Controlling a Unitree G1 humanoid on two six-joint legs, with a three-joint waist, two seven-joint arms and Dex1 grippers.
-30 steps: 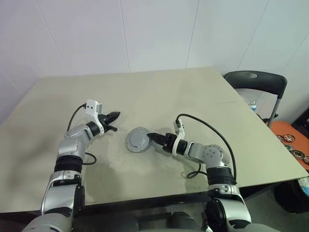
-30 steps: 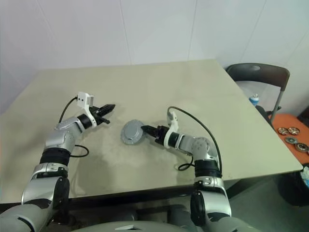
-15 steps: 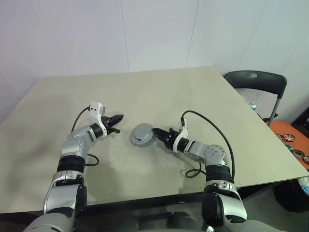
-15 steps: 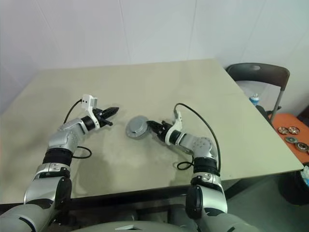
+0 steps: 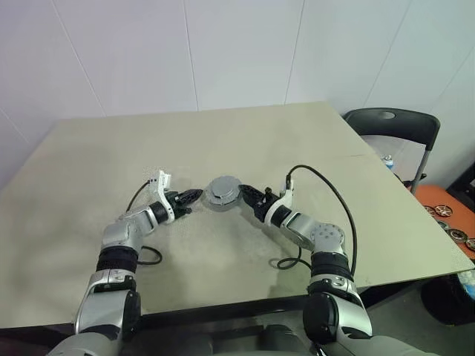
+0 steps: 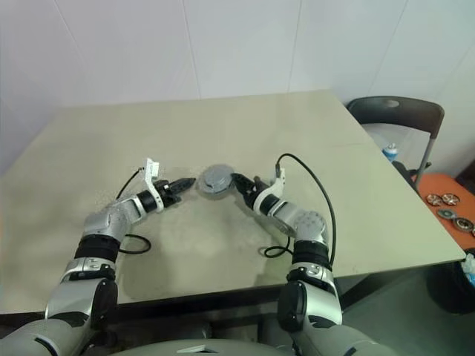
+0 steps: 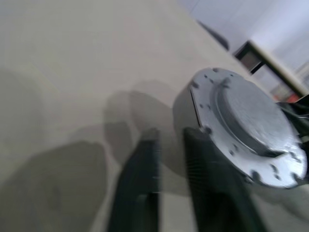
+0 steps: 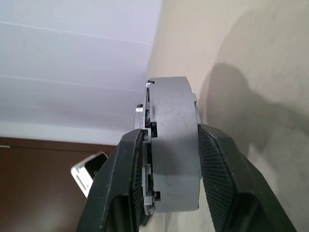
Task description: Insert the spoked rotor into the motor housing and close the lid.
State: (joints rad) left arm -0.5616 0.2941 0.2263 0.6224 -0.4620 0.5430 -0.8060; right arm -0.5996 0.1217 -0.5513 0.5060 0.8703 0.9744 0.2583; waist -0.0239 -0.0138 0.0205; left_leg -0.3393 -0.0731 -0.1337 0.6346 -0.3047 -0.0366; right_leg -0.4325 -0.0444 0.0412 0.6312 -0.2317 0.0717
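Here, round grey cast-metal motor housing (image 5: 222,192) in right gripper (image 8: 166,145); matte beige table (image 5: 297,141)

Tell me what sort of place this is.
Probably a plain test room or lab: a bare beige table against white panelled walls, a black folding chair beside it, and spare rotor wheels on an orange surface.
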